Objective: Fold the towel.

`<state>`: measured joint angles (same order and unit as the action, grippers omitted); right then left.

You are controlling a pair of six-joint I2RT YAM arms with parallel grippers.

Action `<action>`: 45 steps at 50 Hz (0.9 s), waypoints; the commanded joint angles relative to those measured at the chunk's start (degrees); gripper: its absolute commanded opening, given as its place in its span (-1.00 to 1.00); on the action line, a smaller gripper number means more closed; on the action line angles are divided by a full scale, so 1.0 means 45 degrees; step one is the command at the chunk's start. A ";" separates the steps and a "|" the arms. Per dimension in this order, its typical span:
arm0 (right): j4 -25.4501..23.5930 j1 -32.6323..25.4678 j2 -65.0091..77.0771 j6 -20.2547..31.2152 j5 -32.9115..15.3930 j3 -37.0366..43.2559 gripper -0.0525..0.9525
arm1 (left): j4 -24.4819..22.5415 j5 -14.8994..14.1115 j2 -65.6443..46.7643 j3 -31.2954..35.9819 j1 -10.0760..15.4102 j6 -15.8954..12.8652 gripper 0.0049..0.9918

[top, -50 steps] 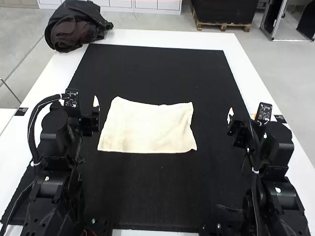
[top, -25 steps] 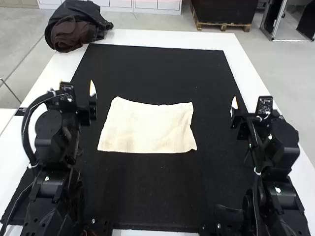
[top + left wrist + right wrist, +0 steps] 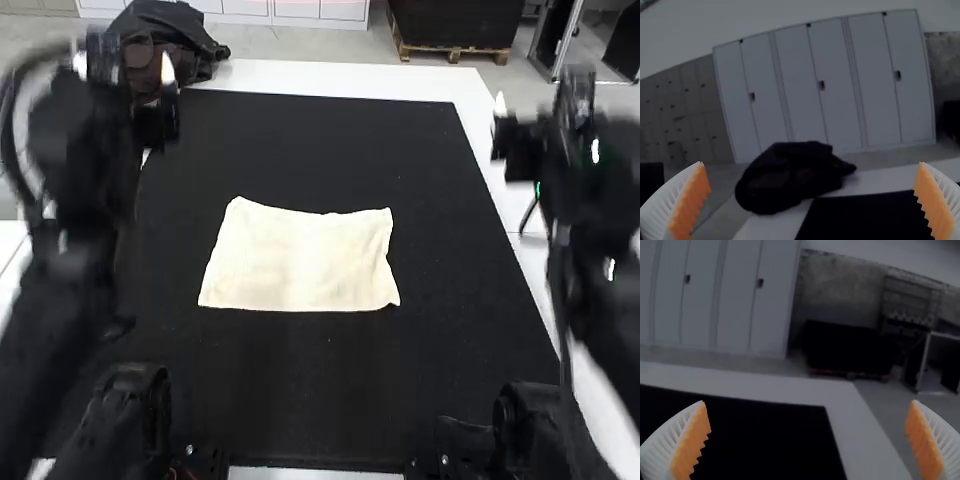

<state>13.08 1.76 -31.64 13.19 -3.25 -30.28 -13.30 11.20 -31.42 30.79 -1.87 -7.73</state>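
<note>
The cream towel (image 3: 300, 260) lies flat as a rough rectangle on the black mat, its upper edge slightly curved; whether it has layers I cannot tell. My left gripper (image 3: 125, 75) is raised at the left, apart from the towel. My right gripper (image 3: 540, 115) is up at the right, also away from the cloth. In the left wrist view, the left gripper (image 3: 812, 200) has its fingers wide apart with nothing between them. The right wrist view has the right gripper (image 3: 807, 440) likewise open and holding nothing.
A black mat (image 3: 320, 140) covers much of the white table (image 3: 350, 80). A dark bundled cloth or bag (image 3: 200, 45) rests at the table's far left corner, beyond the left gripper.
Both arms have risen and moved outward, away from the towel, and are blurred by motion. The towel lies as before.
</note>
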 commanded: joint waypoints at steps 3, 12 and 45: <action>-0.0915 -0.0098 -0.3399 -0.1584 0.0311 -0.2274 0.89 | 0.0690 0.0265 -0.3643 0.2241 -0.0053 -0.0119 0.93; -0.1989 -0.0078 -0.6329 -0.2795 0.0213 -0.2763 0.90 | 0.0670 0.0733 -0.5811 0.2534 -0.0053 -0.0099 0.93; -0.0212 0.0468 -0.6973 0.0389 0.0878 -0.0009 0.90 | 0.3229 -0.0751 -0.9815 0.0659 -0.0444 0.0174 0.93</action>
<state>12.25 2.33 -64.05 10.15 -2.35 -30.00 1.08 11.40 -72.93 31.70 -3.38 -7.68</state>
